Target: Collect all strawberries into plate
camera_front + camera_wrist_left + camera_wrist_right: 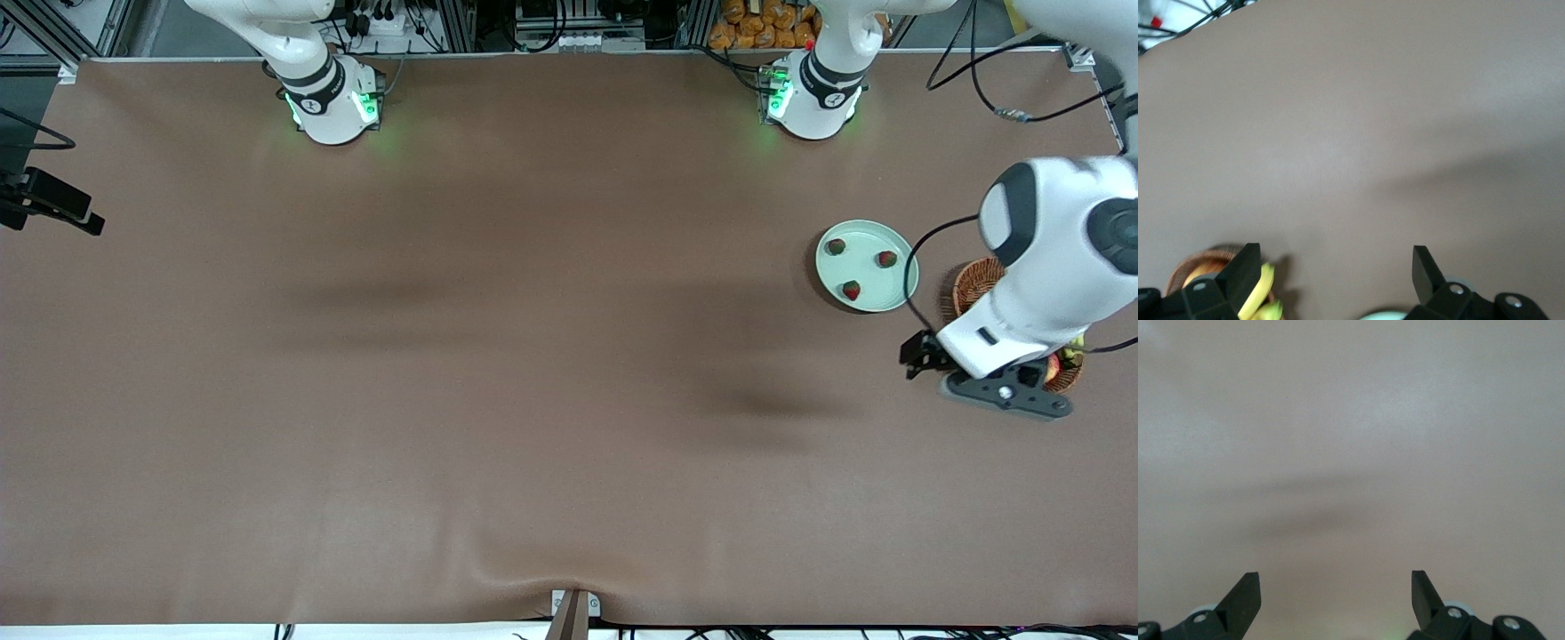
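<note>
The pale mint-green plate (862, 265) lies toward the left arm's end of the table. Three strawberries lie in it, apart from each other: one (836, 246), a second (886, 259) and a third (852, 290). My left gripper (1005, 393) hangs in the air over the wicker basket's edge, beside the plate; in the left wrist view (1335, 268) it is open and empty, with a sliver of the plate's rim (1383, 315) showing. My right gripper (1336, 590) is open and empty over bare table; its fingers poke into the front view.
A brown wicker basket (973, 283) stands beside the plate, largely under the left arm. It holds an apple (1053, 366) and bananas. My right gripper (49, 203) juts in at the right arm's end.
</note>
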Robot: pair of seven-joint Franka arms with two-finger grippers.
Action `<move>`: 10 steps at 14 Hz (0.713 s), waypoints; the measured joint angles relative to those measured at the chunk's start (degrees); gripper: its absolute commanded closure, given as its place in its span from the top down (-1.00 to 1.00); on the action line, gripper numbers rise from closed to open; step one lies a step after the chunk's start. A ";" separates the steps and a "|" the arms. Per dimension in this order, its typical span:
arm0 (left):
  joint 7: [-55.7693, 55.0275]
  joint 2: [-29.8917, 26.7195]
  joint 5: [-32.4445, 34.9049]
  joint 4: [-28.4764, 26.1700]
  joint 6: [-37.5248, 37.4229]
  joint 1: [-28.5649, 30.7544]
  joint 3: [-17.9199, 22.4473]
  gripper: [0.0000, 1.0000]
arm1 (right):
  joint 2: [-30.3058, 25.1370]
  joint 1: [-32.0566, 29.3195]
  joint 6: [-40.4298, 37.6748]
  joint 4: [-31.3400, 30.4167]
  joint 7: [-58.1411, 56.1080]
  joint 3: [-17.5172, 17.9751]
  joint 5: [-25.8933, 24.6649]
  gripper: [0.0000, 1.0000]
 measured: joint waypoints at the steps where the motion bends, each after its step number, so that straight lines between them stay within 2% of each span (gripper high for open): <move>1: 0.00 -1.02 0.00 1.68 -3.35 0.01 0.04 1.00 | 0.00 0.00 0.00 0.00 0.00 0.02 0.00 1.00; 4: 0.00 -4.93 -0.02 4.97 -10.05 0.00 0.07 1.00 | -0.02 0.00 0.00 0.03 0.00 0.06 0.00 1.00; 10: 0.04 -12.09 -0.02 7.76 -21.14 -0.01 0.62 1.00 | -0.05 -0.02 0.00 0.09 0.00 -0.06 -0.01 1.00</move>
